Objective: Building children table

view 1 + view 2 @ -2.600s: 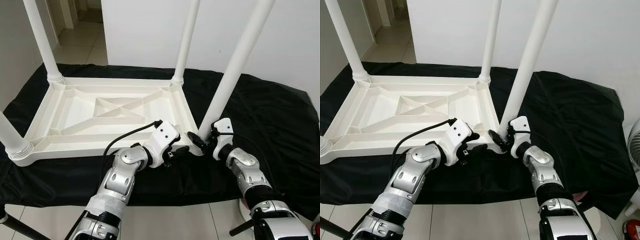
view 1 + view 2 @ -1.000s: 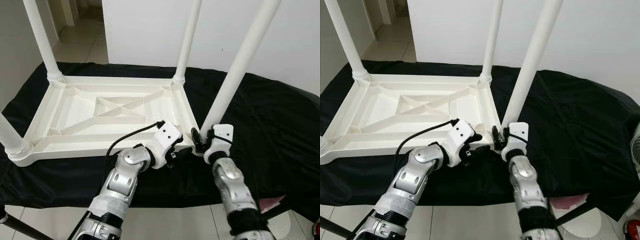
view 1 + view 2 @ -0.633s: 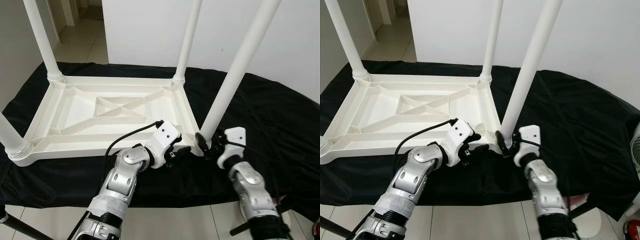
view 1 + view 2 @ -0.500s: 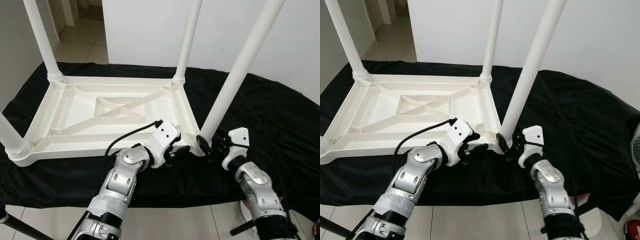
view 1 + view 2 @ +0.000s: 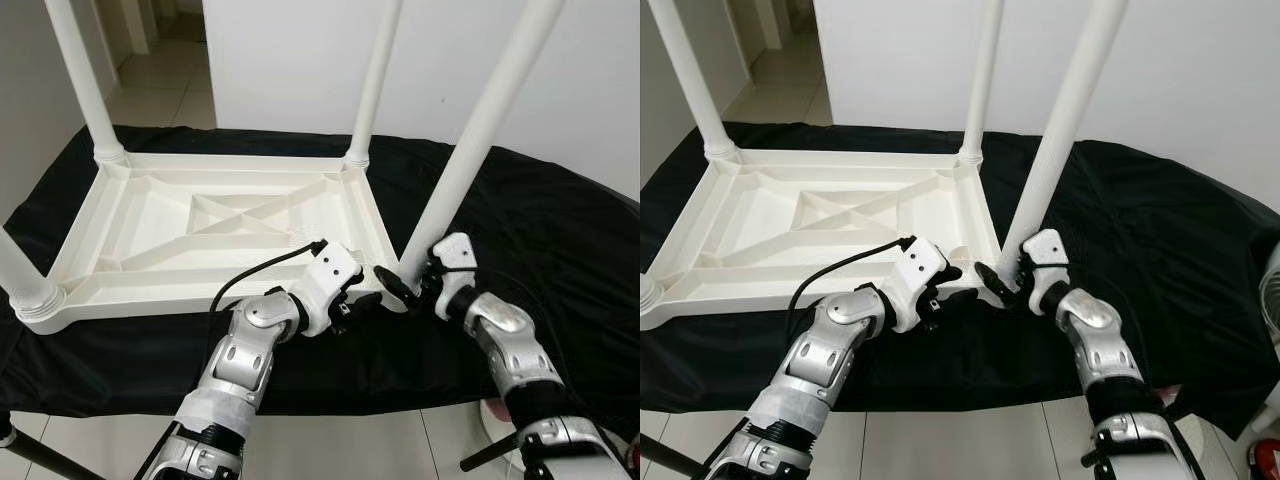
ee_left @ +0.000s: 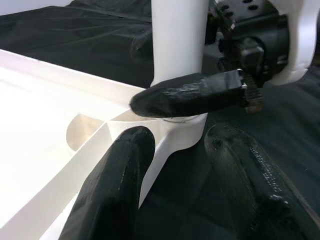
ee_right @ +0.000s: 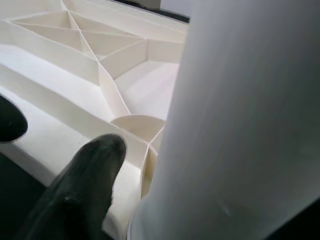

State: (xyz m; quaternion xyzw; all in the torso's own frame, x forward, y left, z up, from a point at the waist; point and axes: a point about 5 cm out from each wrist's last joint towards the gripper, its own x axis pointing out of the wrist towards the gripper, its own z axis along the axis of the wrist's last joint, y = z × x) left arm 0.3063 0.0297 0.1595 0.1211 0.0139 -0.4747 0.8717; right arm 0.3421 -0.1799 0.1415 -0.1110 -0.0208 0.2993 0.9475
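Swung back in: right gripper (image 5: 408, 287) now clasping the tall white plastic leg (image 5: 470, 150) at the upturned white tabletop (image 5: 150, 250); left gripper (image 5: 360, 298) spread, bracing the corner. Probably another tightening turn.

Tabletop (image 5: 150, 255) lies upside down on the cloth-covered desk (image 5: 560, 260), ribbed underside up. Four legs stand up from its corners: far left leg (image 5: 85, 90), far right leg (image 5: 372, 85), near left leg (image 5: 20, 270), near right leg (image 5: 470, 150). Left claw (image 5: 365, 300) sits at the near right corner, fingers either side of the rim. Right claw (image 5: 408, 288) is just right of it, at the base of the near right leg, one finger (image 6: 192, 95) across the leg's foot.
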